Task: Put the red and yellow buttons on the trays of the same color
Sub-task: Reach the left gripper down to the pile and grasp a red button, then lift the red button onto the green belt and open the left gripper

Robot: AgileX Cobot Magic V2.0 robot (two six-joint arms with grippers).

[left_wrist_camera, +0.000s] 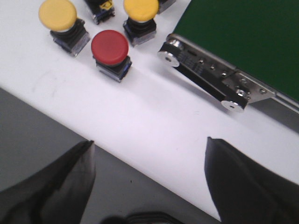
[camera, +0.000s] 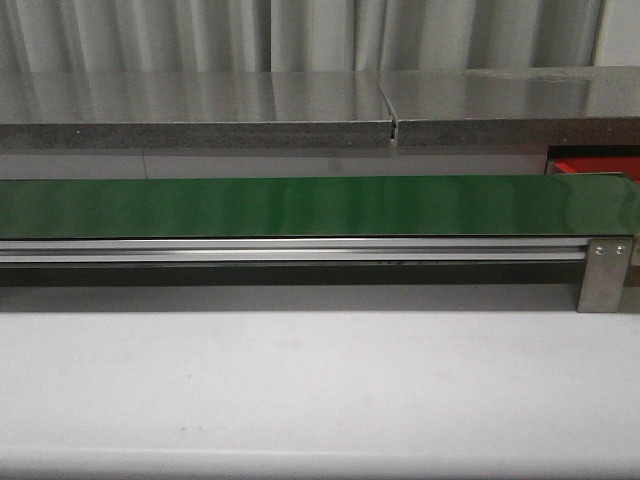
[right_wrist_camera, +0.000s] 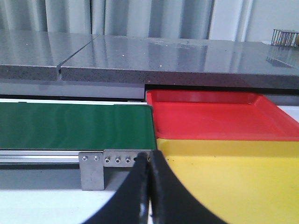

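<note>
Left wrist view, item one: my left gripper, both dark fingers spread wide and holding nothing, hanging over the white table where its edge meets a grey surface.
Item two: red button on the white table, at about 11 o'clock from the gap between those fingers.
Item three: yellow button at 10 o'clock of the red one; second yellow button at 1 o'clock of it. All three stand upright and apart.
Item four: green conveyor belt with its metal end bracket, at 1 o'clock from my left fingers.

Right wrist view, item five: my right gripper, fingertips pressed together, empty.
Item six: yellow tray just beyond, at 2 o'clock; red tray touching its far edge; the belt's end just beside both.

Front view: belt only; neither gripper shows.
</note>
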